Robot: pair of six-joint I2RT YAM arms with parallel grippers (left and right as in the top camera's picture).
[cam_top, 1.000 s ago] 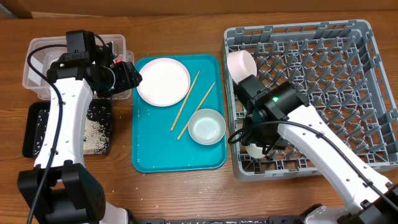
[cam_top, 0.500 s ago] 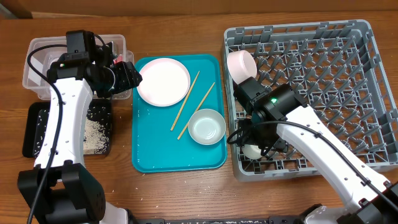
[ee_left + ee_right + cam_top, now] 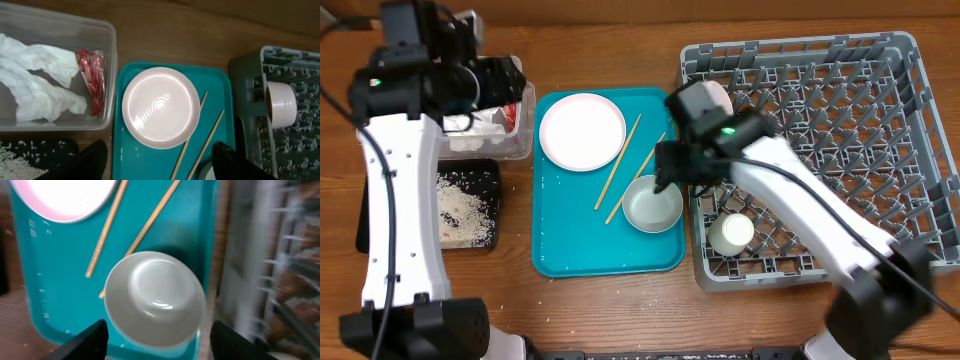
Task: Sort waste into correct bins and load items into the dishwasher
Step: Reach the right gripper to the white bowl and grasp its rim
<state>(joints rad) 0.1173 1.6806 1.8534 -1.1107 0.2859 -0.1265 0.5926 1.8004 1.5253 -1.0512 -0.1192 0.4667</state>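
The dish rack (image 3: pixel 860 120) is set on the surface just right of the teal serving tray (image 3: pixel 570 230), presumably so that dishes are carried only a short way. The clear tub (image 3: pixel 60 30) is placed left of the tray's far corner and the black tray (image 3: pixel 47 147) left of its near half, so that dry waste and food scraps are kept apart.

The pale pink plate (image 3: pixel 582 132) is seen lying flat in the tray's far-left part, not yet loaded. The left tool (image 3: pixel 160 155) is held just left of the tray's far-left corner, fingers apart and nothing between them.

The grey-green bowl (image 3: pixel 652 204) is stood upright at the tray's right edge. The right tool (image 3: pixel 157 326) is hung over it, partly open and empty, which suggests that this bowl is to be taken next.

The pink bowl (image 3: pixel 280 102) is lodged on its side among the pegs just right of the tray's far-right corner, and the white cup (image 3: pixel 732 233) just right of its near-right corner. The two chopsticks (image 3: pixel 618 162) are laid aslant across the tray's middle, between plate and bowl.

Left of the tray, the napkin (image 3: pixel 35 85) and the wrapper (image 3: pixel 92 80) are held in the tub, and the rice (image 3: pixel 465 210) is gathered in the black tray.
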